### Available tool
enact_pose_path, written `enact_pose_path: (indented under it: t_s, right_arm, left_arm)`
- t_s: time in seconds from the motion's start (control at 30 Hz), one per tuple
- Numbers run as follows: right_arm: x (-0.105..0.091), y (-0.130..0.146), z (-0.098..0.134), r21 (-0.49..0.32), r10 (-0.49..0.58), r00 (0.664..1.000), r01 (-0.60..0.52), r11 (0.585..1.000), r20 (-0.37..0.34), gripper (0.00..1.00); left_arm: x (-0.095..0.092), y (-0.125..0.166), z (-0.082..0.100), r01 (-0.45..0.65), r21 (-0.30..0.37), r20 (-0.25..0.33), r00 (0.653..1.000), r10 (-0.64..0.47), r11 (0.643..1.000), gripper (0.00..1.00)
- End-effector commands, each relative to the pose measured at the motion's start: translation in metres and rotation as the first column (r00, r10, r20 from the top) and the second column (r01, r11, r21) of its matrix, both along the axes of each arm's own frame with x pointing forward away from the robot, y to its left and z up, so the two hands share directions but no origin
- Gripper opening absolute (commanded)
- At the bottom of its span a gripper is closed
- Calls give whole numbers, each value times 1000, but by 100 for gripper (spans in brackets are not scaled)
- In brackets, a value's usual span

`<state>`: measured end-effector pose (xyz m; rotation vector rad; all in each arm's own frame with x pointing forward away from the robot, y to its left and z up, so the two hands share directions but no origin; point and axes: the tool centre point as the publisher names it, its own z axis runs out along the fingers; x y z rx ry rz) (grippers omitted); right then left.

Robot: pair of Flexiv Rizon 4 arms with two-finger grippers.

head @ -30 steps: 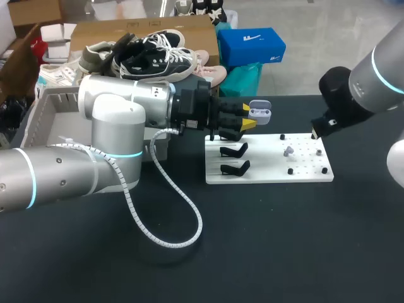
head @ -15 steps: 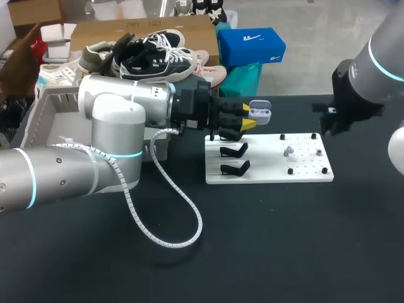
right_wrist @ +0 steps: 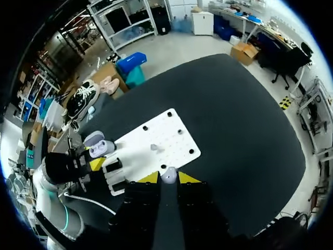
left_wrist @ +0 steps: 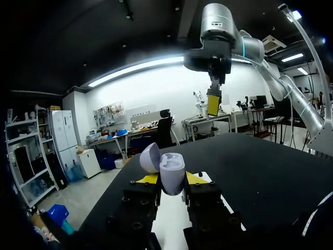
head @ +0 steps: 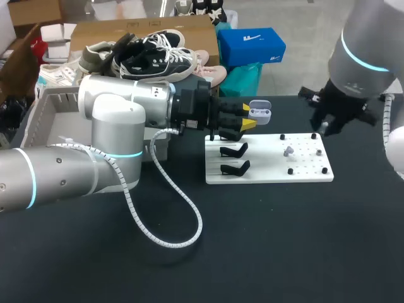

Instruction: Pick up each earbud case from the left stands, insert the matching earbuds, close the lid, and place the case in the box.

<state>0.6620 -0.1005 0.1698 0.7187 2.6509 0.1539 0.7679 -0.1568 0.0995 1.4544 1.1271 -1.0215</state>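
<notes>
The right arm has risen and turned, right fingers [right_wrist: 148,178] clamped on an earbud [right_wrist: 168,175]; left fingers [left_wrist: 147,179] still clamp the earbud case [left_wrist: 172,172], lid open, lengthwise along them.

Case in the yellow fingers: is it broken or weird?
Nothing stands out. The case looks whole, gripped in the left gripper, and its lid is only hinged open.

Right hand [right_wrist: 167,177] now higher, pointing down.

No legible txt, labels, brand marks, nos. or signs in any view, incl. wrist cams, except the white brand logo on the blue shoebox
</notes>
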Motion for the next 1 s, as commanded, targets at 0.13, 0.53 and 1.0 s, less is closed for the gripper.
enact_pose_path:
  t_s: [0.13, 0.53, 1.0]
  right_arm:
    - [0, 33, 29, -55, -66, 995, 70, 996, 75, 0]
    - [40, 63, 28, -44, -131, 987, 135, 990, 95, 0]
    - [71, 87, 19, 19, -131, 987, 130, 991, 90, 0]
  left_arm:
    - [0, 0, -1, 1, -2, 1, 1000, -1, 1000, 0]
    - [0, 0, -1, 1, -2, 1, 1000, -1, 1000, 0]
    - [0, 0, -1, 1, -2, 1, 1000, -1, 1000, 0]
